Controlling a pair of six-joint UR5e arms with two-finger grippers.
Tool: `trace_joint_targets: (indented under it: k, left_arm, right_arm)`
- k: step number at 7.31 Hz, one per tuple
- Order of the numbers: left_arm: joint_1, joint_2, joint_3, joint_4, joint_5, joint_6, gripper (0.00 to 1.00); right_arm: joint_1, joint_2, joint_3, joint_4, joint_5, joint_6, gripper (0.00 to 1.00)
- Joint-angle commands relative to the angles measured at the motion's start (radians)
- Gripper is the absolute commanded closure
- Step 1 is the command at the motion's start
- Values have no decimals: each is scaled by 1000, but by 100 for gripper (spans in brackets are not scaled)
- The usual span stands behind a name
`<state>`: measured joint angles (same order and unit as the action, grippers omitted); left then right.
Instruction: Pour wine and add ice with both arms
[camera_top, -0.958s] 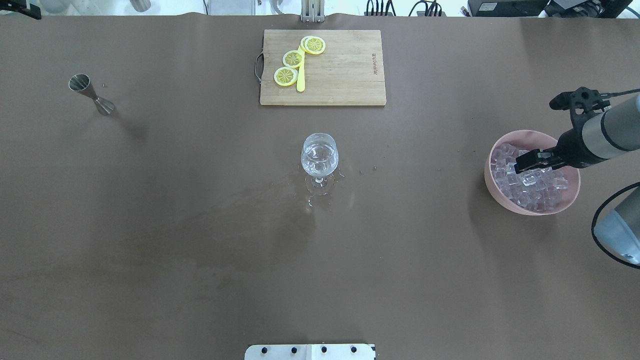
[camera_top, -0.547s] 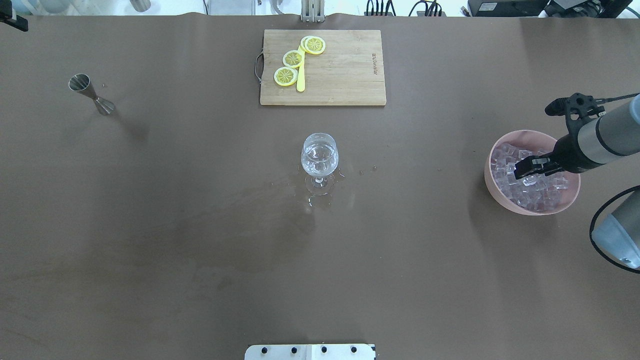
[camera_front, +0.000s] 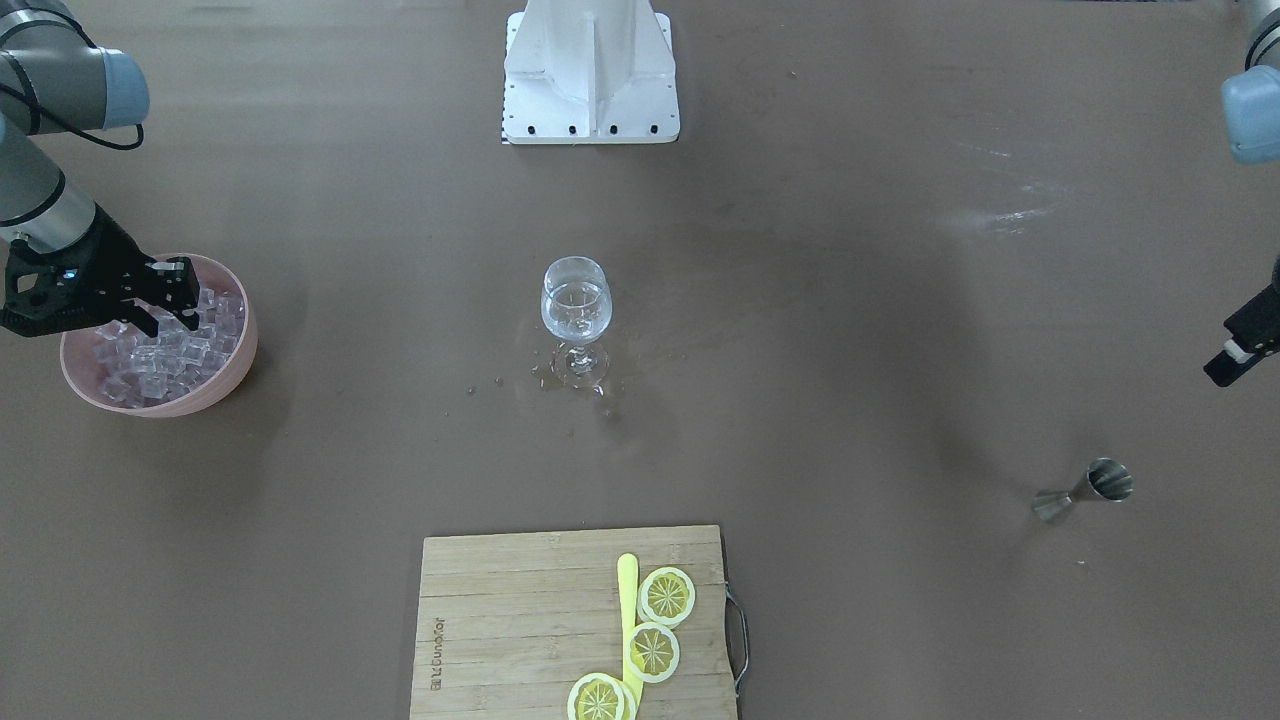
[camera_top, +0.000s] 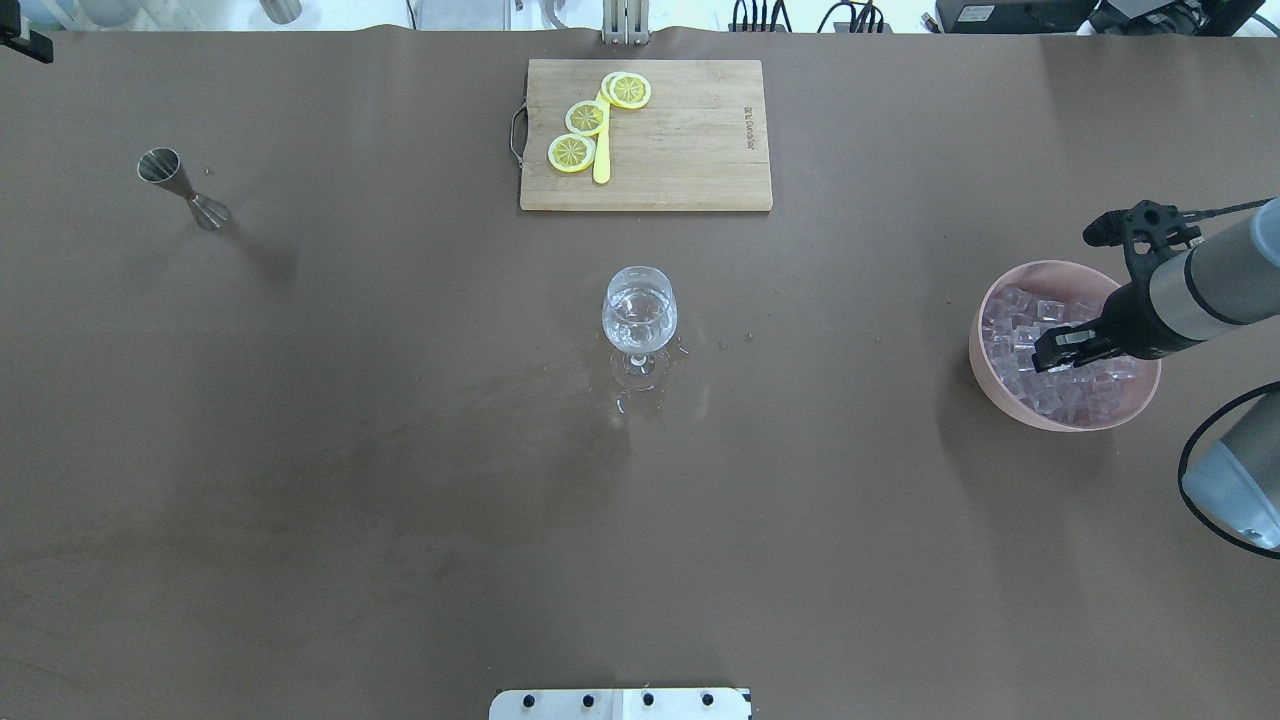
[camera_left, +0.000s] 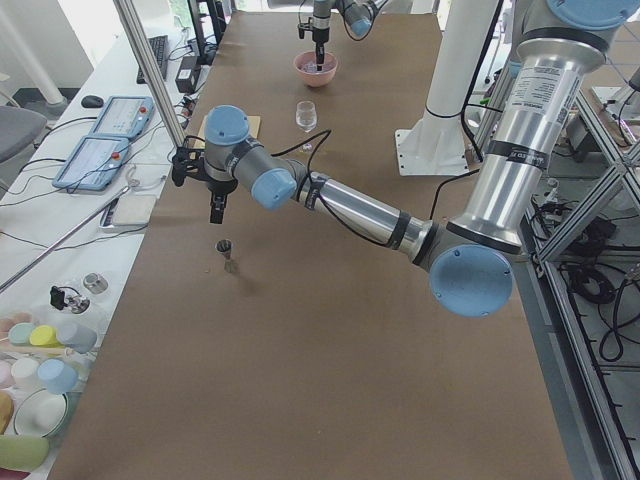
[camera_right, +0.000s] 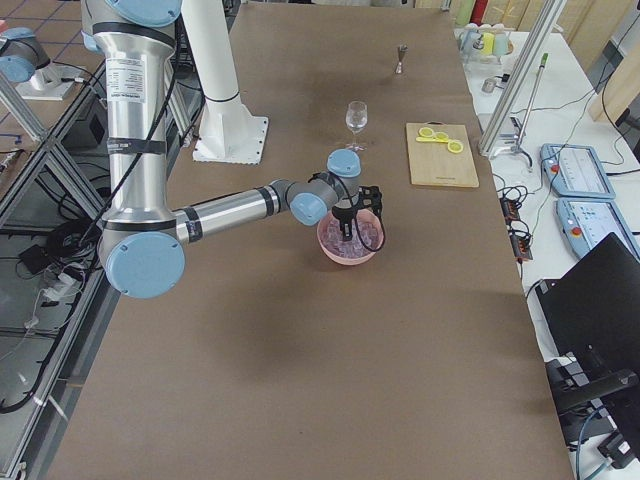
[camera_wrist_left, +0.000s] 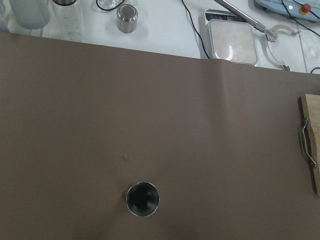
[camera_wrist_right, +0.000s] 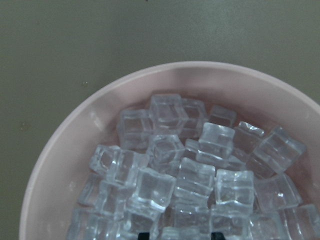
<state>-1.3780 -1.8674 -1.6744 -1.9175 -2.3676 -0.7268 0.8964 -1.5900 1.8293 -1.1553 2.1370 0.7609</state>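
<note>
A clear stemmed glass (camera_top: 640, 310) stands mid-table with a little clear wine (camera_front: 575, 300) in it. A pink bowl (camera_top: 985, 375) at the right holds heaped ice cubes (camera_wrist_right: 170, 165). My right gripper (camera_top: 1058, 350) hangs low over the ice, its fingers down among the cubes, half shut and closing on one. It also shows in the right wrist view (camera_wrist_right: 180, 234) as two dark tips at the bottom edge. My left gripper (camera_front: 1238, 352) hovers near a steel jigger (camera_front: 1085, 490) at the far left. I cannot tell whether it is open or shut.
A wooden cutting board (camera_top: 690, 150) with lemon slices (camera_top: 585, 118) and a yellow knife lies at the far side. Spilled drops (camera_top: 640, 400) wet the table around the glass foot. The jigger (camera_wrist_left: 143, 198) stands upright and looks empty.
My right gripper has sunk lower over the bowl and shifted slightly toward the robot's side. The glass, the jigger and the board have not moved.
</note>
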Motion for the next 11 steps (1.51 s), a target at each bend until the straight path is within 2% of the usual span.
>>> trace_joint_targets:
  k: [1,3,4,5,6,7,8,10,11]
  left_arm:
    - [-1,1,-1,-1,2,-2,2]
    - [-1,5,-8,-3,-1,0,2]
    - [-4,7,-10,-6,-5,1,2]
    - [-15,28,-11,-18,-7,18,2]
    - [-24,54,-11,-41,-7,41,2]
    - [-36,69,-11,-41,-7,100,2]
    - [-42,88,-5,-28,-2,198,2]
    - [-81,118,-28,96,-4,198,2]
    - [-88,187,-37,103,51,213,2]
  right_arm:
    - [3,-10,16,-1,33,-6,100]
    - [16,-10,62,-4,53,-8,100]
    - [41,1,143,-65,82,-5,100]
    - [39,78,222,-192,80,17,100]
    - [27,222,240,-331,71,84,100]
    - [-61,395,222,-454,7,215,100]
    - [-120,515,197,-528,-78,272,100]
    - [-200,654,122,-532,-162,403,100]
    - [-220,723,61,-531,-181,434,100]
